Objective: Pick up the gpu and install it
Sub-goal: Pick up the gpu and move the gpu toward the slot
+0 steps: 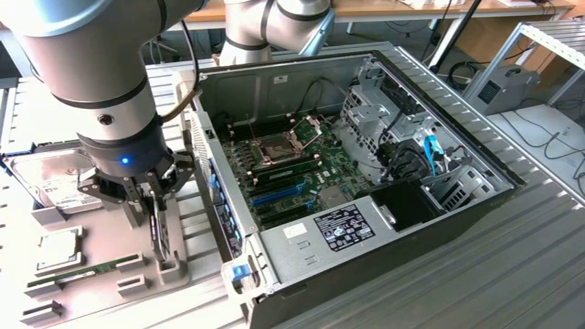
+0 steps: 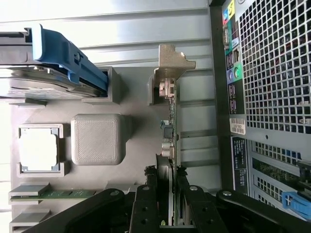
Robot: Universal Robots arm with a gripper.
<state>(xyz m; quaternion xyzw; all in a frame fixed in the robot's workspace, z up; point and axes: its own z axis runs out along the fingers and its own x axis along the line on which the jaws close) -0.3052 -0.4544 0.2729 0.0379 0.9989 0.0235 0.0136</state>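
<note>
Hand: your hand (image 2: 166, 173) is down over the gpu (image 2: 170, 127), fingers (image 2: 149, 194) narrowed against both faces of the card; I judge this a grip.
Gpu: it stands on edge in the grey holder (image 2: 131, 141), silver bracket at the far end, just beside the computer case (image 1: 274, 82) on the exterior view's left.
Lift: not yet done; you can see the card's lower edge seated in the holder.
Neighbouring parts: the memory stick (image 1: 87, 269), processor (image 1: 59, 247) and hard drive (image 1: 55, 188) lie in their own bays, clear of your hand.
Case: it lies open on the counter (image 1: 512, 274), motherboard (image 1: 302, 164) exposed.
Slots: the blue expansion slots (image 1: 274, 195) hold no card.
Progress: early, in my judgement; grasp made, carry and installation outstanding.
</note>
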